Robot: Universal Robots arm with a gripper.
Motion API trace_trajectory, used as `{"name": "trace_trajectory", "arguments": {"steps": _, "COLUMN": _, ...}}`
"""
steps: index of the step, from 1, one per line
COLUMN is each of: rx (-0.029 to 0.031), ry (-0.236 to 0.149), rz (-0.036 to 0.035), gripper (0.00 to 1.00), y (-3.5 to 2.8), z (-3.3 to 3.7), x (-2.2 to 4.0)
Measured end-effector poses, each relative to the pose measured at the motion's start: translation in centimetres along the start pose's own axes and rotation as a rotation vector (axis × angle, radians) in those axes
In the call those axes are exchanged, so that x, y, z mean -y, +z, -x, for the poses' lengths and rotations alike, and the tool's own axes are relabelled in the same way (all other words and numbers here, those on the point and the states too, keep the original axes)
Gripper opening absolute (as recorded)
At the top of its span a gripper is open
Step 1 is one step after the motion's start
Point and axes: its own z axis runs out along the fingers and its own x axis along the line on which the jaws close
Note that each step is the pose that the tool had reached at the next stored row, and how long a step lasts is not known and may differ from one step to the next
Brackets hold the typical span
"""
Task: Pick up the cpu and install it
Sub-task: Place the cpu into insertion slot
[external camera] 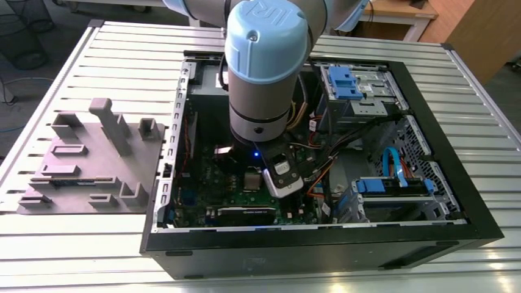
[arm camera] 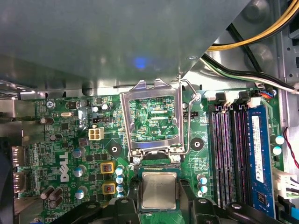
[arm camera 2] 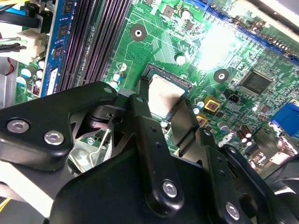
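An open computer case [external camera: 326, 247] lies on a slatted table [external camera: 122, 49], its green motherboard [arm camera: 60, 140] exposed. Inside, the gripper [arm camera: 159, 197] pinches the cpu [arm camera: 159, 186] between its fingers at the socket, beside the raised socket frame [arm camera: 127, 121]. A grey moulded tray [external camera: 82, 177] sits at the exterior view's left.

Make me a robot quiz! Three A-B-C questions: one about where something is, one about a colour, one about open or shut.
1. Where is the cpu? A on the grey tray; B between the fingers of the gripper, down at the motherboard; C in a person's hand.
2. What colour is the motherboard? A red; B green; C white.
3. How is the metal socket frame? A swung open; B shut over the cpu; C taken away.
Answers: 1 B, a finger flanks each side in both wrist views. 2 B, green all round the cpu. 3 A, the board shows through its hollow centre.
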Motion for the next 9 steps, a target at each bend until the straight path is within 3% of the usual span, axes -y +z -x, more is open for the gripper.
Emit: {"name": "trace_trajectory", "arguments": {"steps": 9, "rx": -0.0001, "ry": 0.000, "rz": 0.0000, "gripper": 0.46, "y": 0.31, "z": -0.01, "x": 0.01}}
